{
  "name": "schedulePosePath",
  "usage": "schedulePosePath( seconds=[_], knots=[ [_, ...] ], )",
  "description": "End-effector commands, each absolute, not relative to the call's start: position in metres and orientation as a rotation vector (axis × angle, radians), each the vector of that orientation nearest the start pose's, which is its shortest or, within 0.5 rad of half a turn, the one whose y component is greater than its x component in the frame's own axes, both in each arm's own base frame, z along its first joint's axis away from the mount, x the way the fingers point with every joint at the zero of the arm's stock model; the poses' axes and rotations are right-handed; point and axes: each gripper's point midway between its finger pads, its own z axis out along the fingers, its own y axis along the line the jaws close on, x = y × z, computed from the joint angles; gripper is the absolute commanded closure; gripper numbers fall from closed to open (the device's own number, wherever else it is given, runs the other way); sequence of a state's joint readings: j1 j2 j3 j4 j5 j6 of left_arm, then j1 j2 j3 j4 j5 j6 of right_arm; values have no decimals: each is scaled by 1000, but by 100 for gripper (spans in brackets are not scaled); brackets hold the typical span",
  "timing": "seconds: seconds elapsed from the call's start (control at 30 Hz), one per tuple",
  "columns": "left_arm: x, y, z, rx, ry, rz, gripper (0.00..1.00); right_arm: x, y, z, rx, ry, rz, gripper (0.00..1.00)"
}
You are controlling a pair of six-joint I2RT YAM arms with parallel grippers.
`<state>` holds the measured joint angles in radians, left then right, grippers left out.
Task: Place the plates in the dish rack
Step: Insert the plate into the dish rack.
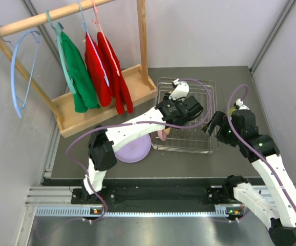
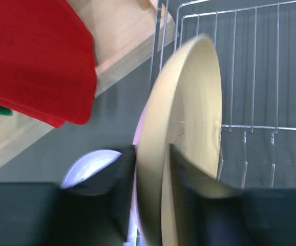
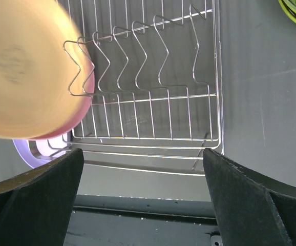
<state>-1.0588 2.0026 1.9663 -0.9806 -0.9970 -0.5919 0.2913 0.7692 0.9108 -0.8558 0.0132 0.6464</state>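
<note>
Letting go of the orange-tan plate (image 2: 189, 102) on edge, the left gripper (image 2: 152, 164) is opening at the left end of the dish rack (image 1: 189, 139). The right gripper (image 1: 213, 123) hangs spread wide, empty, off its right side. A pink plate (image 3: 82, 115) behind is mostly hidden; slot contact unclear.
</note>
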Motion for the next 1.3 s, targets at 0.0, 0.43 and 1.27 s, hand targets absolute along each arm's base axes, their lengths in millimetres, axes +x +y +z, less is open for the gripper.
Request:
schedulePosePath(
  seconds=[0.0, 0.43, 1.27],
  knots=[
    [333, -324, 238, 116, 2076, 224, 54, 219, 86, 207, 423, 2253, 478, 1],
    [322, -317, 304, 52, 2013, 18, 19, 219, 87, 205, 425, 2257, 482, 1],
    [235, -116, 193, -518, 2173, -270, 1, 221, 103, 216, 349, 2256, 578, 1]
  ],
)
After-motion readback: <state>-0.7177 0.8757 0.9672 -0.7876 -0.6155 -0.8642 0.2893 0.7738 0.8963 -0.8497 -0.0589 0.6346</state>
